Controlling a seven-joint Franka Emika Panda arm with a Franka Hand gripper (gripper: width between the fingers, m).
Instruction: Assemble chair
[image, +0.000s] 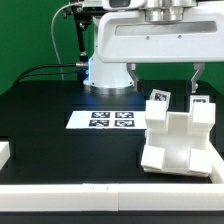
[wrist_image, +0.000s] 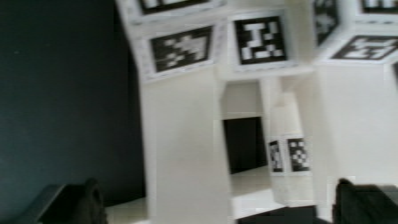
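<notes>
Nearby, marker board (image: 111, 120) beside chair (image: 178, 140).

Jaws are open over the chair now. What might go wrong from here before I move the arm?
1. The open gripper hangs right above the chair; its fingers straddle the left tagged upper post, so a sideways move could knock it.
2. The chair stands close to the table's front edge; a nudge might push it into the white rail.

White tagged chair (image: 178, 138), part-assembled, on table
</notes>
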